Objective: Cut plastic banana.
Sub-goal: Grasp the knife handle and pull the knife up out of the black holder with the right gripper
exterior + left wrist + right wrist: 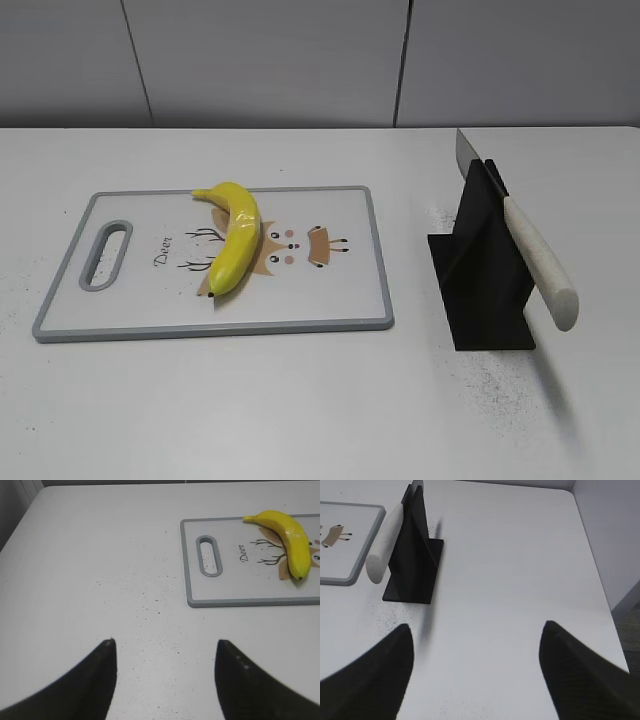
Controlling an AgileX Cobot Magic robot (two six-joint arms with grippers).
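The plastic banana [234,240] lies on the deer-print cutting board [330,300], across its middle, on the white tabletop [300,400]. A knife [535,255] rests tilted in a black stand [480,290] beside the board. My left end effector [165,650] and right end effector [477,635] hover spread wide, holding nothing.
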